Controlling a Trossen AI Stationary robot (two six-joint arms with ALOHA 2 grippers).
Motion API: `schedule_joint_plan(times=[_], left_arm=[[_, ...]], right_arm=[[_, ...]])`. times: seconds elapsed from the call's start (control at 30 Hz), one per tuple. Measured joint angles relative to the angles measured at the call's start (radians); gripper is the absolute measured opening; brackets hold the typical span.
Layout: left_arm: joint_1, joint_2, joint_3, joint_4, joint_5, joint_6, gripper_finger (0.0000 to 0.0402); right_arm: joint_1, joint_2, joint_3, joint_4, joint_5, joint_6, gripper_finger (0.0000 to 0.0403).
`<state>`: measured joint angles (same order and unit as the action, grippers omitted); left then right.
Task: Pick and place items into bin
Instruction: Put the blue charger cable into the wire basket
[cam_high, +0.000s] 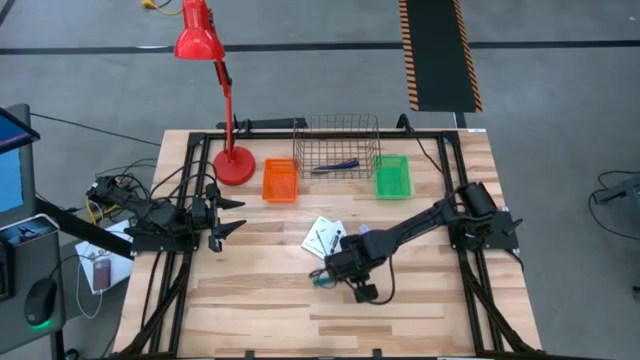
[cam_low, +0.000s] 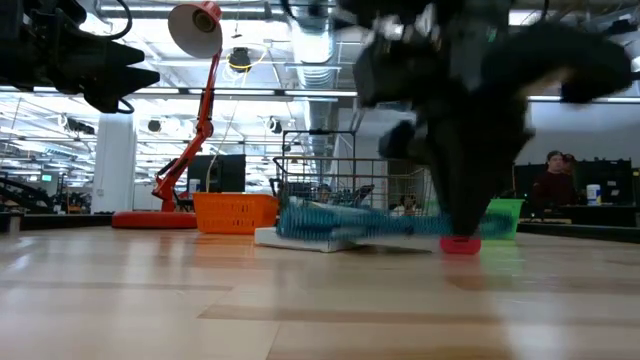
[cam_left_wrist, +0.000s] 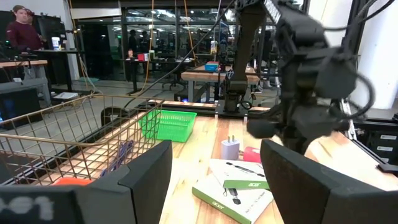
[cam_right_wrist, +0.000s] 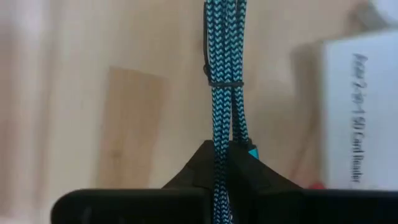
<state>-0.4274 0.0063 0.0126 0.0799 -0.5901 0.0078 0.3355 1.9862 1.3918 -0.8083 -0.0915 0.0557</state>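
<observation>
At the left of the high view the left pincer waits over the worktop's left edge, its arm folded along the frame rail and its fingers spread apart with nothing between them. Just right of it, toward the top of the frame, stands a red lamp, then an orange bin, a wire basket with a dark blue bundled cable lying in it, and a green bin.

Lower, at the picture's centre, flat white packets lie on the wood. Just below them the right arm reaches in from the right rail, bent low, its right pincer down at the surface. Its own wrist view shows the fingers closed on a bundled teal braided cable (tied with a thin dark band). In the low view a small red block rests on the worktop beside that pincer.

Bare wood spreads across the lower part of the high view. A person stands in the room behind.
</observation>
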Motion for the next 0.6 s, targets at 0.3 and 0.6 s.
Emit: schedule_joint_plan(times=[0.3,0.6], left_arm=[[0.000,0.000,0.000,0.000,0.000,0.000,0.0233],[0.000,0.000,0.000,0.000,0.000,0.000,0.0233]], right_arm=[[-0.029,0.000,0.292,-0.365,0.206,-0.114,0.0008],[-0.231,-0.004,0.598,-0.585,0.501,-0.296,0.0009]])
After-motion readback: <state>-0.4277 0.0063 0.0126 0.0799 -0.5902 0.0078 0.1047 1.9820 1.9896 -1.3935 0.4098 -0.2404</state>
